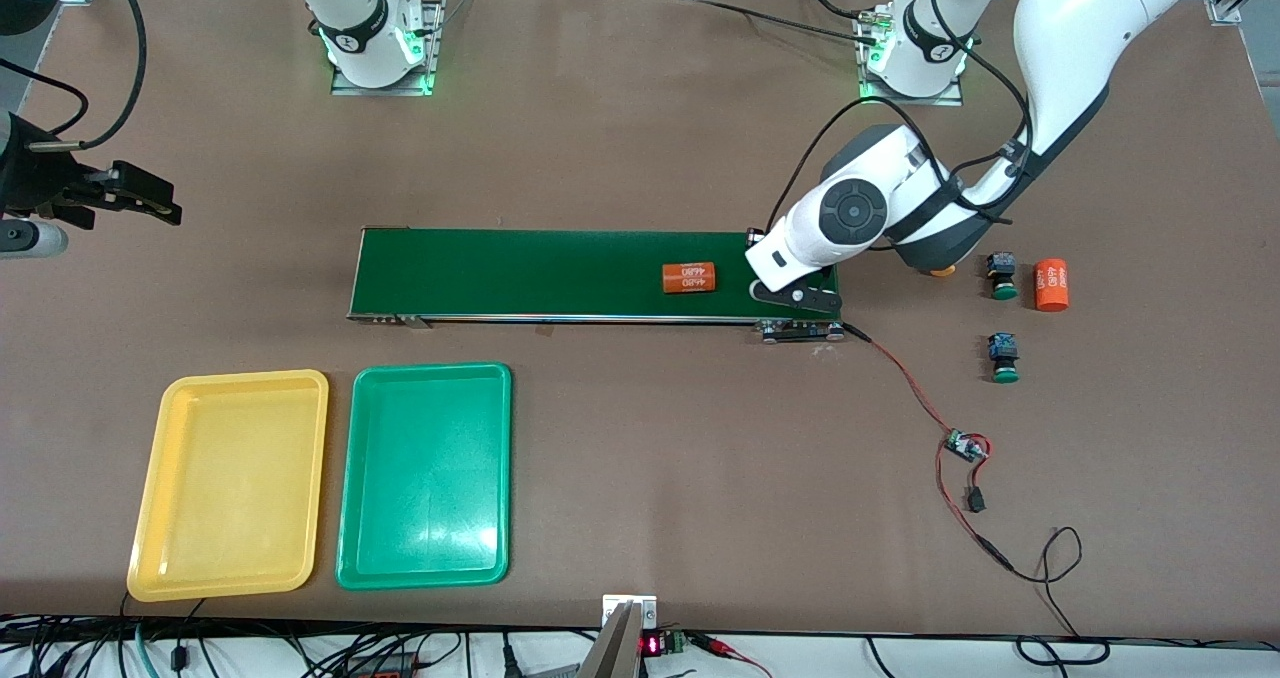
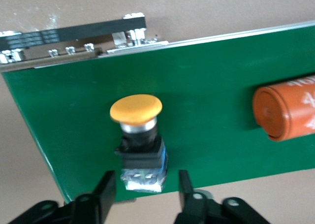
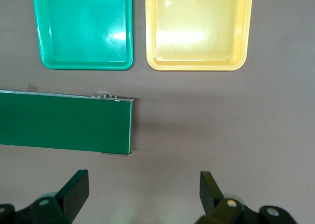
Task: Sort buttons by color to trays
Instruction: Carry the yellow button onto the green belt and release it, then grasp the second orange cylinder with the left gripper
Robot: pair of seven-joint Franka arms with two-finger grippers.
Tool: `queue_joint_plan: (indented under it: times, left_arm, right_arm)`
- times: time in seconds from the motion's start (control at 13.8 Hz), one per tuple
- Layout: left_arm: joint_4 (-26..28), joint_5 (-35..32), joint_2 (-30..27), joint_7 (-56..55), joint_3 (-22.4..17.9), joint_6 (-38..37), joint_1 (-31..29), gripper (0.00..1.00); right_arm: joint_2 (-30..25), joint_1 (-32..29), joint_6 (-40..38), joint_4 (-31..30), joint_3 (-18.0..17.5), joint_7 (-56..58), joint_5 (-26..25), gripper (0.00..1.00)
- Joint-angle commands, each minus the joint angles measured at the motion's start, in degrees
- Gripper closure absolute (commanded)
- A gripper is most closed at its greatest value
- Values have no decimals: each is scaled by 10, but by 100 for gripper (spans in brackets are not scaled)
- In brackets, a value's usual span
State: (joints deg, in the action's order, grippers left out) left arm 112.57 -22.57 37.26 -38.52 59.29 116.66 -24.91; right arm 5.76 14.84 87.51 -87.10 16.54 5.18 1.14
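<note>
Your left gripper hangs over the belt's end toward the left arm's edge of the tabletop, fingers spread and empty, straddling the body of the yellow button, whose cap points away from them; the right gripper waits, fingers apart.

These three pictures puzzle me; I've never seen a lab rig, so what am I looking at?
Two white robot arms share a table. The big picture looks down from across it; the other two come from wrist cameras. The left gripper, open, hovers over a yellow-capped button lying on the green conveyor belt beside an orange cylinder. The right gripper waits open at the belt's other end, holding nothing. A yellow tray and a green tray lie nearer the front camera; two green buttons wait off the belt.
</note>
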Motion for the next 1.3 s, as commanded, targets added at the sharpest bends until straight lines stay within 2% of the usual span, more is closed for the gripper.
queue_joint_plan:
  times: [0.0,0.22,0.36,0.51,0.65,0.8,0.87,1.01,1.16,1.23]
  left_arm:
    - [-12,-13,-26,-1,8,-42,-28,0]
    - [-77,-17,-40,2,1,-133,-78,0]
    - [-103,-33,-38,26,0,-162,-113,0]
    - [-101,-82,-38,91,-15,-170,-144,0]
    - [-95,-83,-28,138,-26,-169,-200,0]
    - [-55,-84,-35,160,-30,-157,-229,0]
    - [-51,-85,-32,174,-31,-154,-252,0]
    - [-50,-92,-27,188,-34,-144,-261,0]
    - [-18,-92,-65,209,-104,-95,-223,0]
    - [-9,-91,-81,251,-159,-74,-192,0]
  right_arm:
    - [-3,-1,4,-5,-1,6,-8,0]
    - [-1,-1,5,-5,-1,6,-9,0]
    - [-1,0,5,-5,-1,6,-9,0]
    - [-1,0,5,-5,-1,5,-8,0]
    - [-1,-1,4,-5,-1,5,-8,0]
    - [-1,-1,6,-5,-1,5,-8,0]
    - [-1,-1,6,-5,-1,4,-8,0]
    - [-1,-1,9,-4,-1,-1,-5,0]
    - [-1,0,14,-4,-1,-3,-7,0]
    - [-2,0,22,-3,-1,-3,-7,0]
